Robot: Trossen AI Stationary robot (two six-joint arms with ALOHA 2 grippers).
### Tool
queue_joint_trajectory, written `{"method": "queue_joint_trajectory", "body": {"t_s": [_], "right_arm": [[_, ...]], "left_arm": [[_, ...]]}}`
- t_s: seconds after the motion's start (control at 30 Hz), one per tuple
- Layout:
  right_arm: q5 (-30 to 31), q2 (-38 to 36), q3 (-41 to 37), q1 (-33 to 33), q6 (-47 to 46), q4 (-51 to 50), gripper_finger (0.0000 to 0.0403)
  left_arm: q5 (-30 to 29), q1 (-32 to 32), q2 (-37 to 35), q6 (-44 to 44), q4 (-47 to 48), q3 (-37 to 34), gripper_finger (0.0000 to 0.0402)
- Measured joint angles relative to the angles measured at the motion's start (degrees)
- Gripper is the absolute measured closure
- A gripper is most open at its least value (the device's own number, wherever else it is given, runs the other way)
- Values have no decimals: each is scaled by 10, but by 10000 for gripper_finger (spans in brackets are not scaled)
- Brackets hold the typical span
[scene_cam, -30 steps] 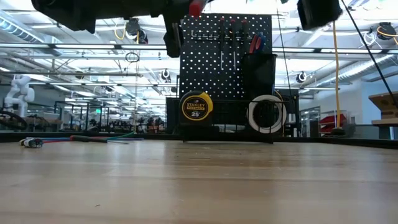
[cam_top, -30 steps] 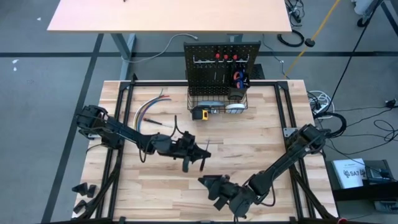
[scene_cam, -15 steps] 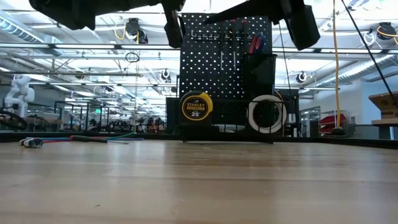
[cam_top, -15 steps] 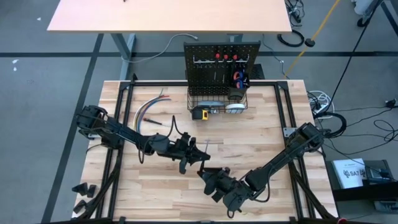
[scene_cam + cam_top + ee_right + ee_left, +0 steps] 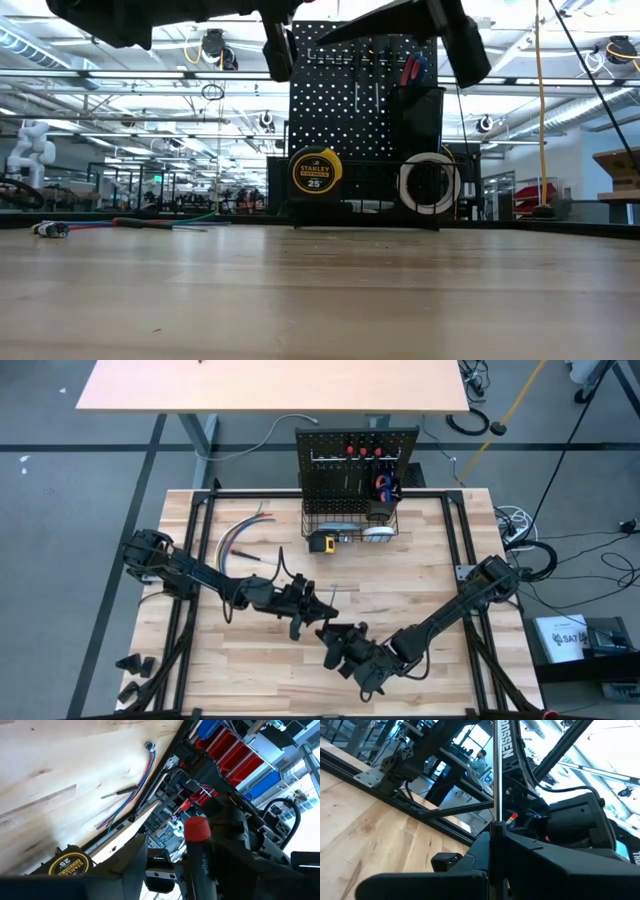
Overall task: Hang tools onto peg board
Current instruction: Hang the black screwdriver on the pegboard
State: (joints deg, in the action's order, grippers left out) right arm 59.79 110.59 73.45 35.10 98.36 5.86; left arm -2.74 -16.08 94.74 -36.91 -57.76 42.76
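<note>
Since a second ago the right gripper point(image 5: 336, 640) has moved a little toward the back of the table point(image 5: 420, 585) and now sits just beside the left gripper point(image 5: 320, 612), near the middle of the board and raised off it. Its fingers stand apart on either side of the screwdriver point(image 5: 197, 829) – a black handle with a red cap – with a gap showing on one side, so no grip is made; over the same second they have narrowed a little. The left gripper has hardly shifted. Its fingers are closed tight on the silver shaft of that screwdriver, which in the left wrist view rises straight out from between them.

Farther back, toward the left side, the bundle of coloured wires point(image 5: 240, 535) lies flat on the wood, where it was. Beyond the centre, the yellow tape measure point(image 5: 317, 172) stands at the foot of the peg board point(image 5: 358, 440), just beside the black wire basket point(image 5: 350, 528), unmoved. The peg board is upright at the far edge – red-handled screwdrivers point(image 5: 352, 450) hang from its hook rail, and red and blue handles point(image 5: 384, 485) stick out of the small black cup point(image 5: 378, 510).
</note>
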Motion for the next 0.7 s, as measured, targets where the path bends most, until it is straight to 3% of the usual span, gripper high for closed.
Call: {"method": "queue_joint_trajectory", "body": {"t_s": [0.3,0.47,0.7], "right_arm": [[-3,0,0,-10,19,4,282],[-4,0,0,-10,-2,4,356],[-2,-1,0,-6,-142,20,361]], "left_arm": [[-5,2,0,5,6,0,370],[-50,3,0,12,45,0,334],[-49,18,-1,62,79,0,291]]}}
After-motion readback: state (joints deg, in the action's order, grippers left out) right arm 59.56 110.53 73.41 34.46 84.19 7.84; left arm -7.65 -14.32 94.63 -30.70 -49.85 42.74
